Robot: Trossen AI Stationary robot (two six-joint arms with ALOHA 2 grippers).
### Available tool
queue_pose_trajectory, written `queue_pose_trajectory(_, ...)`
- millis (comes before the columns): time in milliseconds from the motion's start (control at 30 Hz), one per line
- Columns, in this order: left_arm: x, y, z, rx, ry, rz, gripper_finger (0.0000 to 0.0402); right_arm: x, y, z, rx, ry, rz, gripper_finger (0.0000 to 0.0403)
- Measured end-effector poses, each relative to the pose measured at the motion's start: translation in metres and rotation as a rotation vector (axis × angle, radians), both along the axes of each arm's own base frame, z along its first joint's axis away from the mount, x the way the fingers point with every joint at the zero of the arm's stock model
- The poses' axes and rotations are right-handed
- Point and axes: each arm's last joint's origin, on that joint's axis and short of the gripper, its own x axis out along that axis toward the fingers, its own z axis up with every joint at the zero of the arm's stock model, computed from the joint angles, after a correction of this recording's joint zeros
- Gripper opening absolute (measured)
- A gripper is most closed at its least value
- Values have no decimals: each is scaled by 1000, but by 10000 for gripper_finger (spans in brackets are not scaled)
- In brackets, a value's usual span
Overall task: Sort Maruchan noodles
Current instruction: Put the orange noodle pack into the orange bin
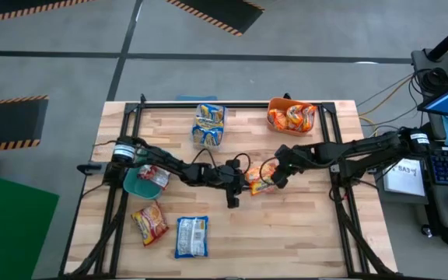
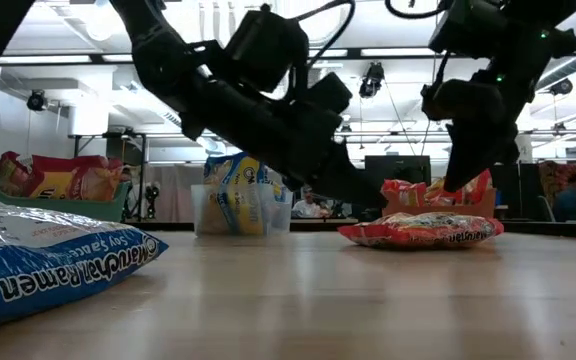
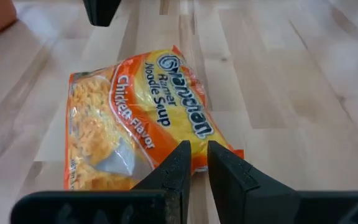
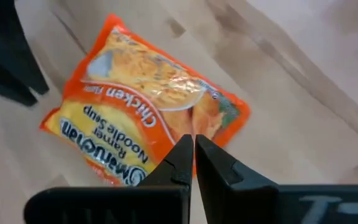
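Two grippers, left (image 1: 232,189) and right (image 1: 274,177), fingers narrow and empty, flank an orange packet (image 1: 259,180) lying flat on the bench (image 1: 302,225), seemingly to reposition it

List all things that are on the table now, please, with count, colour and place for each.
Chicken packet: one, orange, table centre, between both grippers.
Loose packets: two, one orange-red, one blue-and-white, near front left edge.
Clear bin: one, holds blue-and-yellow packets, back centre.
Orange bin: one, holds orange packets, back right.
Teal bin: one, holds a red-and-white packet, left side.
Table: one, light wood.
Left gripper: one, dark, nearly shut, empty, beside the chicken packet.
Right gripper: one, dark, shut, empty, over the chicken packet's other end.
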Motion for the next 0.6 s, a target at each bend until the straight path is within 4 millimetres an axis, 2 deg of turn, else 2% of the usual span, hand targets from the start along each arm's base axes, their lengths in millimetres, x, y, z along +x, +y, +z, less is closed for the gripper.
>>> queue_pose_trajectory(133, 5, 0, -6, 1, 8, 0, 36, 0, -9, -1, 94, -11, -57, 17)
queue_pose_trajectory(233, 6, 0, -8, 4, 14, 1, 36, -1, -14, -1, 159, -17, -81, 48)
queue_pose_trajectory(367, 6, 0, -8, 11, 10, 2, 36, -1, -19, -1, 237, -23, -79, 116)
queue_pose_trajectory(600, 5, 0, -10, 15, 18, 6, 36, -5, -23, -6, 256, -9, -66, 246)
